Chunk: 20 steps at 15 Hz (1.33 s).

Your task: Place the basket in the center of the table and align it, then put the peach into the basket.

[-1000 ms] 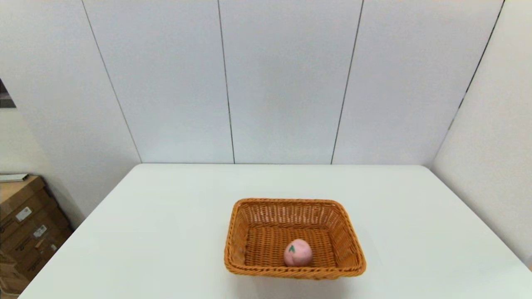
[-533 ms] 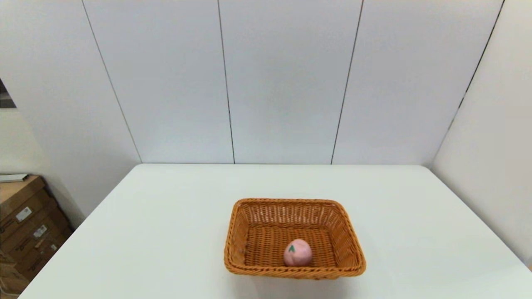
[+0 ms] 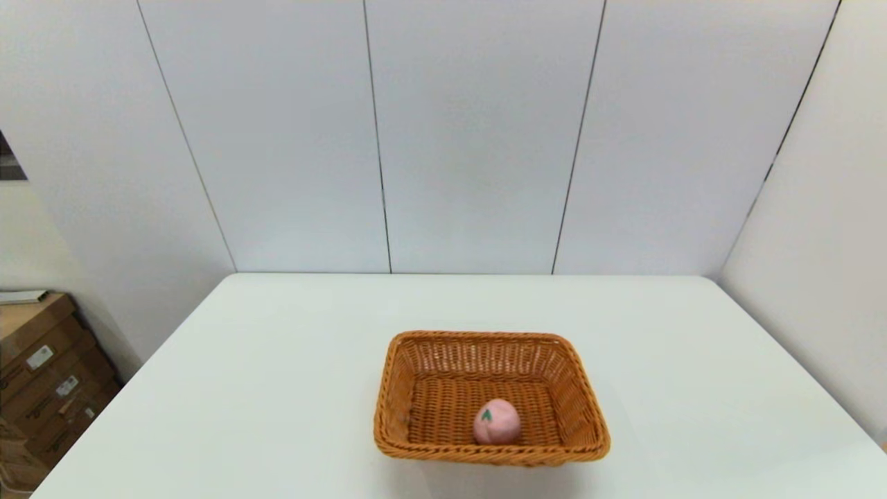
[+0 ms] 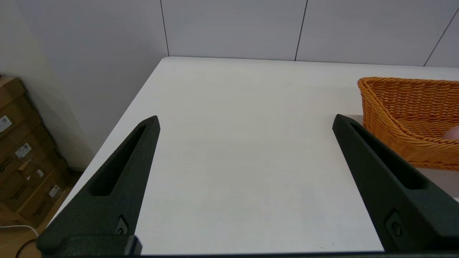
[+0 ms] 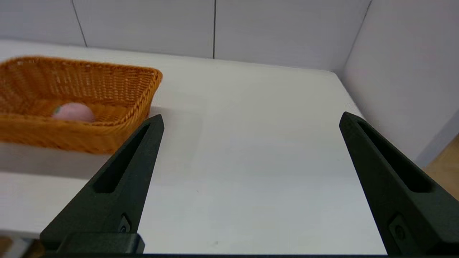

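1. Left gripper [image 4: 245, 123] is spread wide and empty, parked off the near edge; the basket [image 4: 401, 107] lies off to its right.
2. Right gripper [image 5: 251, 120] is equally wide and empty, with the basket [image 5: 77, 104] to its left, about as near.
3. The peach [image 3: 497, 421] sits inside the basket [image 3: 490, 398], against its near wall (task looks complete), mid-table [image 3: 277, 388].
4. Box [image 3: 41, 374] labels are unreadable.
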Each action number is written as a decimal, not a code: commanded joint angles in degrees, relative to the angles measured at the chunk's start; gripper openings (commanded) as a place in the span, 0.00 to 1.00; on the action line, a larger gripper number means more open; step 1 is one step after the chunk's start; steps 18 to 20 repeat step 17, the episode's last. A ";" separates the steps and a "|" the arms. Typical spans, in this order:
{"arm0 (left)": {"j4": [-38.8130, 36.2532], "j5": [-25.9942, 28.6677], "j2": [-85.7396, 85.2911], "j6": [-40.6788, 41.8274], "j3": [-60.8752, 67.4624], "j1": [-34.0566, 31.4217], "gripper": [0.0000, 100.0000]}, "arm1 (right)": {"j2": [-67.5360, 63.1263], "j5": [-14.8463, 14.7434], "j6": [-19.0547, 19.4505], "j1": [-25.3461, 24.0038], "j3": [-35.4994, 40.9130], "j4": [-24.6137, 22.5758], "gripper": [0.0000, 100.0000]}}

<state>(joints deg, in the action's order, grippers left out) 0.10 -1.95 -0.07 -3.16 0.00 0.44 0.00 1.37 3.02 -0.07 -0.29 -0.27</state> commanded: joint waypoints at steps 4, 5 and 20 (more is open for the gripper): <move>-0.01 -0.07 -0.01 -0.53 0.00 0.00 1.00 | 0.00 -2.16 -3.90 -0.01 0.20 -0.08 1.00; -0.01 -0.07 -0.01 -0.53 0.00 0.00 1.00 | 0.00 -2.16 -3.90 -0.01 0.29 -0.08 1.00; -0.01 -0.07 -0.01 -1.24 0.00 0.00 1.00 | 0.00 -2.16 -4.08 -0.01 0.20 -0.08 1.00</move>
